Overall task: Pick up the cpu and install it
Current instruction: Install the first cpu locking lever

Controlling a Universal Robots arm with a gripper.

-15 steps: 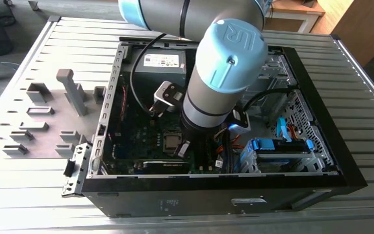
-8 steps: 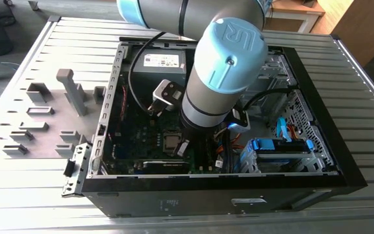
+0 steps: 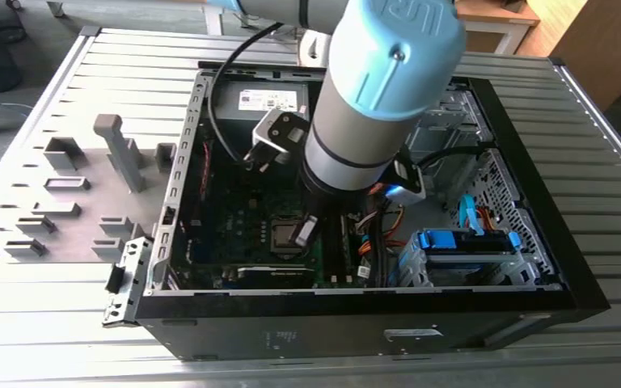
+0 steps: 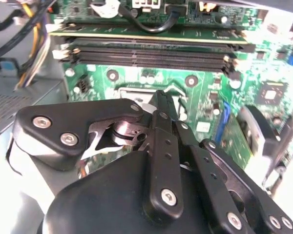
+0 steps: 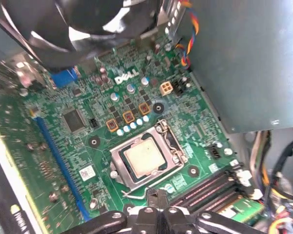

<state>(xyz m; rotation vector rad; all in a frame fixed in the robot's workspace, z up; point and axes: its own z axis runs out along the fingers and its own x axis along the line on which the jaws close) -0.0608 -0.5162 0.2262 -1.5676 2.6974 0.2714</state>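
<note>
Silvery-grey and square, the thin flat cpu lies seated in the metal-framed socket on the green motherboard, with nothing gripping it. In the first wrist view the black gripper hangs just above the socket's edge, its slender fingertips pressed together and holding nothing. In the exterior view the grey arm with a light-blue cap reaches down into the open black computer case, which lies on a ribbed metal table.
</note>
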